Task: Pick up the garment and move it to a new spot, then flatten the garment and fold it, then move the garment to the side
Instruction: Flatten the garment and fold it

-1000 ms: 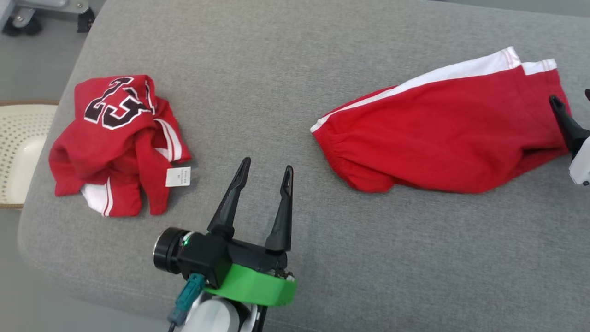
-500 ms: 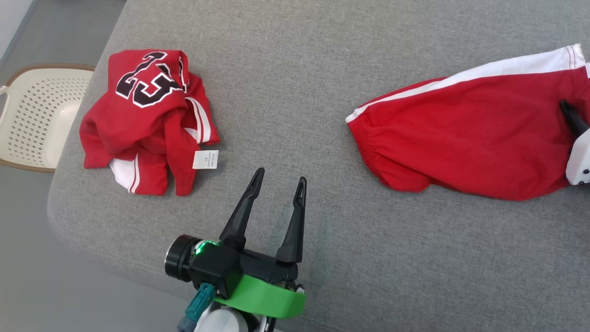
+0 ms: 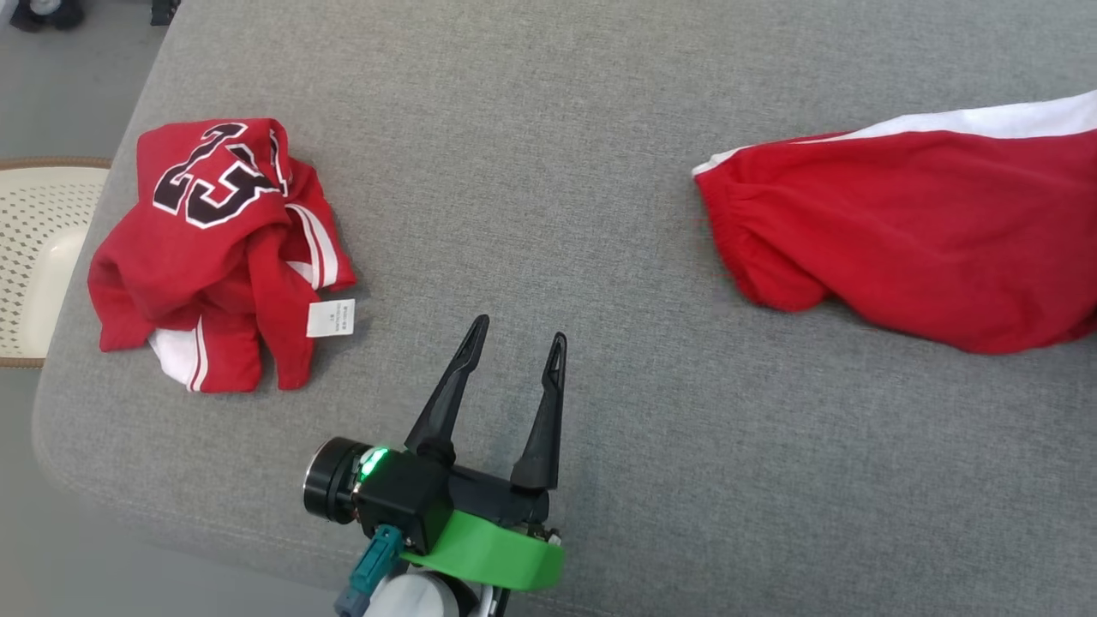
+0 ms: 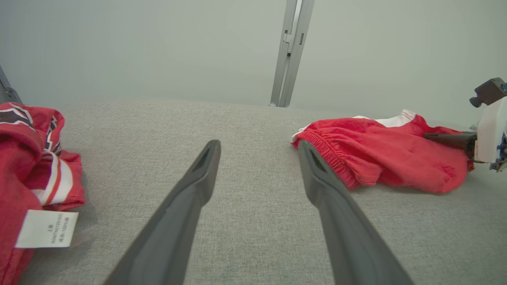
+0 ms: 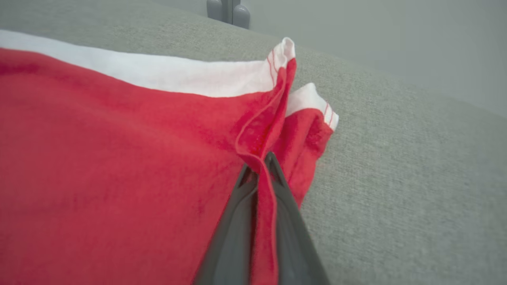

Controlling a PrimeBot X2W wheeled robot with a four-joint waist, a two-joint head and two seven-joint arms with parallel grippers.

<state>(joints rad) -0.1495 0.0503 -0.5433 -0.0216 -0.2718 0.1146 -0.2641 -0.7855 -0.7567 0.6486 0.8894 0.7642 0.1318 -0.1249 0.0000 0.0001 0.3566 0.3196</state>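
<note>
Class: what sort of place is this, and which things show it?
Probably an indoor laundry-folding practice room: a grey cushioned surface holding red shorts and a crumpled red jersey, with a white laundry basket beside it.

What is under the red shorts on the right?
Grey cushion shows beside the red shorts; the right gripper pinches a hem fold. Anything beneath the fabric is covered.

A crumpled red jersey (image 3: 214,257) with a black number lay on the grey cushion (image 3: 548,128), well left of the jaws of the left gripper (image 3: 520,327), its white tag (image 3: 331,318) on the side nearest them. Farther left, past the cushion's edge, sat a white perforated basket (image 3: 38,223); ahead of the jaws a metal post (image 4: 291,47) rose against a pale wall (image 4: 138,47).
</note>
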